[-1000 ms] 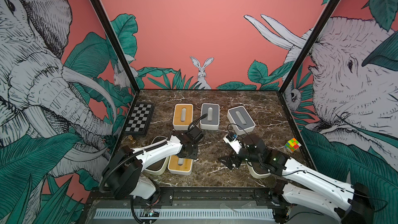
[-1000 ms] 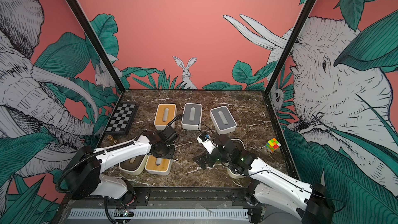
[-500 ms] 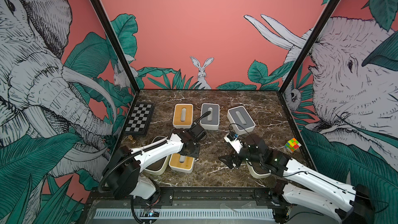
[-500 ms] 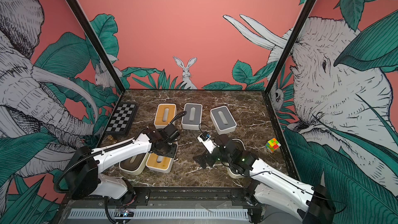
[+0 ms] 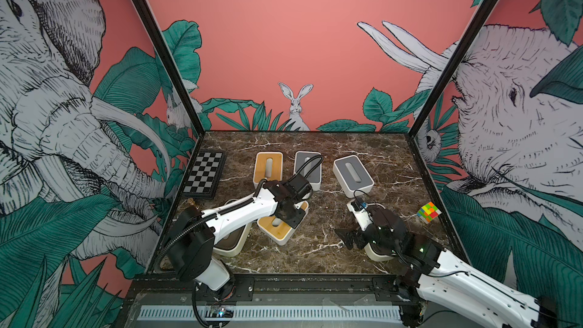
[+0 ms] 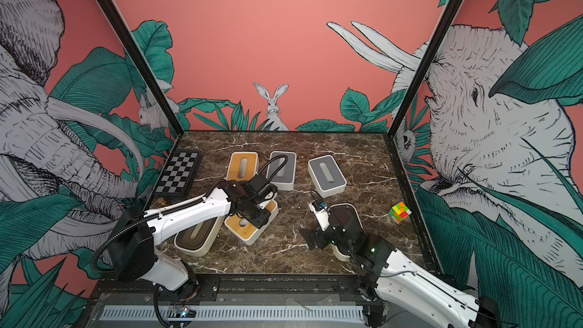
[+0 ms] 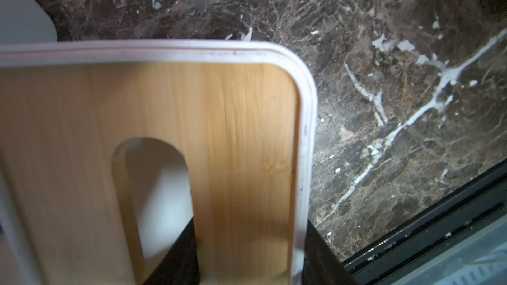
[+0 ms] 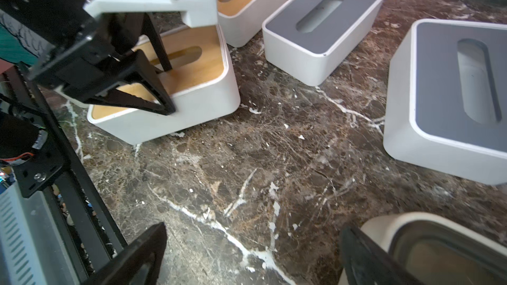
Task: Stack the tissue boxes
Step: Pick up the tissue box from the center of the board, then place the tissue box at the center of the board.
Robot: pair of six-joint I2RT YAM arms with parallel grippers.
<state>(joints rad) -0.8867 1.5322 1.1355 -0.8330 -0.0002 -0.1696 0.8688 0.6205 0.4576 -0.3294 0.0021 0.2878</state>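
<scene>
No legible text or number — tissue boxes (image 5: pixel 352 175) bear none.

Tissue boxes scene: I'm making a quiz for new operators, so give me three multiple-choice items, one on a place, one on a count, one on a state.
1. The checkered board lies: A. on the table by the left wall; B. on a grey lid; C. at the table's right edge.
2. Grey-lidded tissue boxes number: A. one; B. two; C. four.
3. The left gripper is: A. open over bare table; B. shut on the near bamboo-lidded box; C. shut on the board.
Answers: 1 A, both top views show it beside the left wall; 2 B, the right wrist view shows both; 3 B, one finger sits in the lid's slot, the other outside the wall.
</scene>
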